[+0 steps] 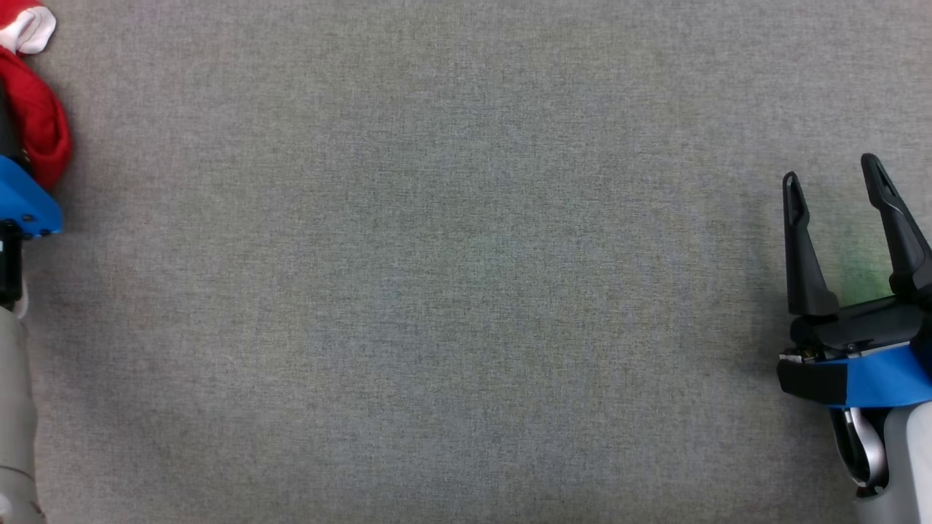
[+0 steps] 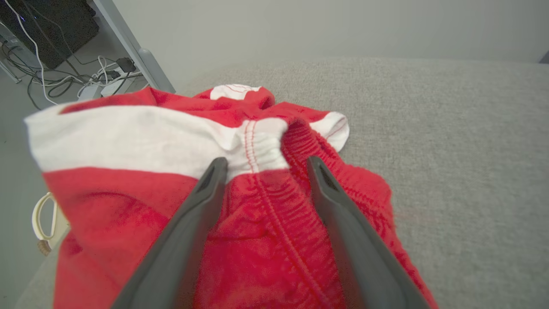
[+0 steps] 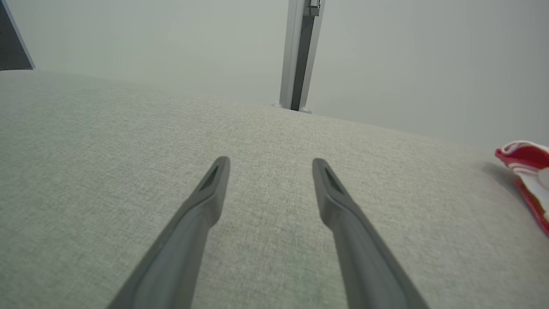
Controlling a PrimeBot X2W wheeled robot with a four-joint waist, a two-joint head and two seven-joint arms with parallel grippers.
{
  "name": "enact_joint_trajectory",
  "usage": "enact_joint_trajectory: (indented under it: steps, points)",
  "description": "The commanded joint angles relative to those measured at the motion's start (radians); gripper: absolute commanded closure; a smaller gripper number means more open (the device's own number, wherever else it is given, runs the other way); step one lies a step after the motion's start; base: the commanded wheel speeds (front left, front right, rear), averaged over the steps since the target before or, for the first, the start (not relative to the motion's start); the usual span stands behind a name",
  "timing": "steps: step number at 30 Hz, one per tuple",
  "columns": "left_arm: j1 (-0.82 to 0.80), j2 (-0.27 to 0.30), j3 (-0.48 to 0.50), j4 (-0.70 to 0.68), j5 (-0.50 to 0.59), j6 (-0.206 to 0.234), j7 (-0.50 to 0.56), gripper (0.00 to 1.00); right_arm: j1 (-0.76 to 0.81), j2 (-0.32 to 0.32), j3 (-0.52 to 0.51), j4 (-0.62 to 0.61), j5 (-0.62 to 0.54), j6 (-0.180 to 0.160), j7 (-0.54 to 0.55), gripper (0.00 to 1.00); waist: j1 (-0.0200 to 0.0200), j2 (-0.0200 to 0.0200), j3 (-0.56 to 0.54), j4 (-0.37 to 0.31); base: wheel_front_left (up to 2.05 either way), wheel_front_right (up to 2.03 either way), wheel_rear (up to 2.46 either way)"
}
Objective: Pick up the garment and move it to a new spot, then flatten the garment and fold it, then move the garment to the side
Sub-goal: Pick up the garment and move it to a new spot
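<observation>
At the table [image 1: 466,291] edge, red garment [image 2: 128,214] (white trim), left gripper [image 2: 266,161] spread over it, right gripper [image 1: 831,169] spread, cables [image 2: 64,77] beyond

The red-and-white garment [image 1: 40,124] runs off the head view's left edge, partly behind the left arm's blue cuff [image 1: 25,207]. It perhaps overhangs the table [image 1: 466,291].

Head looks straight down on grey surface [image 1: 466,291], left wrist close over garment [image 2: 107,214], right wrist low, garment in all.
</observation>
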Motion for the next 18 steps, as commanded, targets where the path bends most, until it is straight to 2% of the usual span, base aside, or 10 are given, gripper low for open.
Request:
enact_joint_trajectory:
  steps: [1,5,6,7,8,9,18]
  points:
    - [-0.009,-0.003,-0.008,0.022,-0.004,-0.005,0.013,0.0,-0.016,-0.002,-0.002,-0.006,-0.006,-0.001,0.001,0.0,-0.0002,0.0,0.004,0.004,0.0,0.0,0.0]
    - [-0.034,-0.014,-0.022,0.101,-0.03,-0.015,0.098,0.0,-0.022,-0.001,0.004,-0.002,-0.006,-0.001,0.0,0.0,-0.0002,0.0,0.006,0.01,0.0,0.0,0.0]
    - [-0.038,-0.016,-0.026,0.121,-0.038,-0.016,0.124,0.2,-0.024,-0.001,0.006,0.0,-0.006,-0.001,-0.001,0.0,-0.0002,0.0,0.005,0.01,0.0,0.0,0.0]
    - [-0.043,-0.016,-0.031,0.133,-0.043,-0.017,0.141,0.56,-0.027,0.0,0.008,0.002,-0.006,-0.001,-0.002,0.0,-0.0002,0.0,0.004,0.01,0.0,0.0,0.0]
    - [-0.047,-0.015,-0.036,0.141,-0.047,-0.019,0.148,0.72,-0.029,0.0,0.009,0.004,-0.004,-0.001,-0.003,0.0,-0.0002,0.0,0.003,0.01,0.0,0.0,0.0]
    - [-0.051,-0.013,-0.04,0.147,-0.052,-0.02,0.154,1.0,-0.031,0.001,0.01,0.007,-0.003,-0.001,-0.005,0.0,-0.0002,0.0,0.001,0.009,0.0,0.0,0.0]
    - [-0.071,0.023,-0.093,0.124,-0.069,-0.022,0.062,1.0,-0.025,0.029,0.012,0.052,0.007,-0.001,-0.031,0.0,-0.0002,0.0,-0.055,-0.016,0.0,0.0,0.0]
